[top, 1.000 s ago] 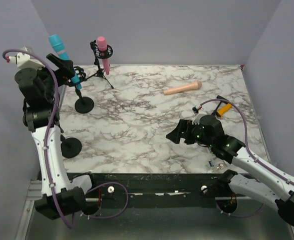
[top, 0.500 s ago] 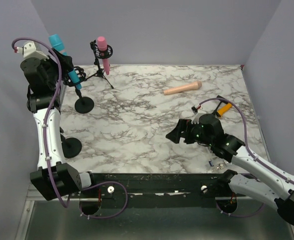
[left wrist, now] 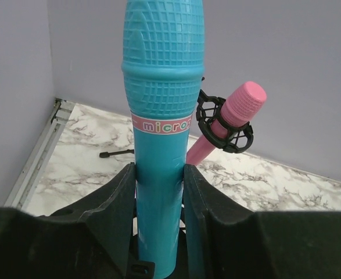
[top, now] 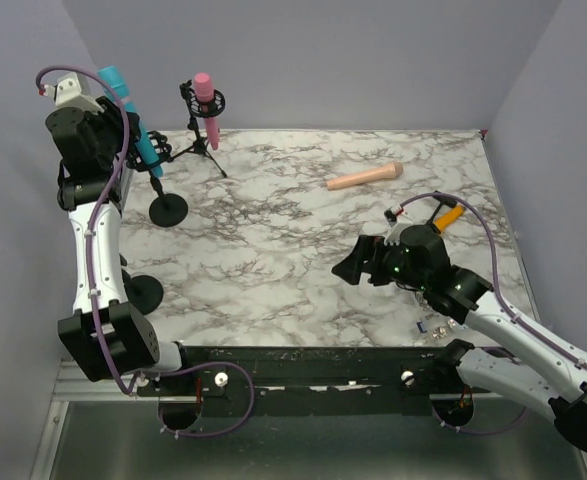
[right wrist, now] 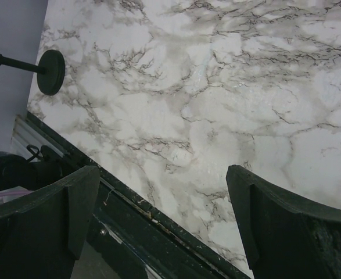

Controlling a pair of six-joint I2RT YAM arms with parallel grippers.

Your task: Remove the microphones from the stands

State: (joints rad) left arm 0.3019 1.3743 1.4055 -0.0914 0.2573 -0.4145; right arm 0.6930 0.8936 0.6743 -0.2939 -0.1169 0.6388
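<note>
A blue microphone (top: 121,98) stands tilted in the clip of a black stand with a round base (top: 168,208) at the back left. My left gripper (top: 133,135) is shut on its handle; in the left wrist view both fingers (left wrist: 121,200) press the sides of the blue microphone (left wrist: 161,110), with the left gripper (left wrist: 158,177) just above the clip. My right gripper (top: 348,268) hovers open over the near right of the table, and the right wrist view shows the right gripper (right wrist: 161,203) holding nothing.
A pink microphone (top: 206,100) sits in a tripod stand (top: 201,150) just right of the blue one, close behind it in the left wrist view as the pink microphone (left wrist: 231,113). A peach microphone (top: 365,177) lies on the marble. Another round base (top: 141,294) stands near left; an orange object (top: 448,216) lies right.
My left gripper has moved in around the blue microphone and its jaws have closed from wide open onto the handle. The right arm has stayed put.
</note>
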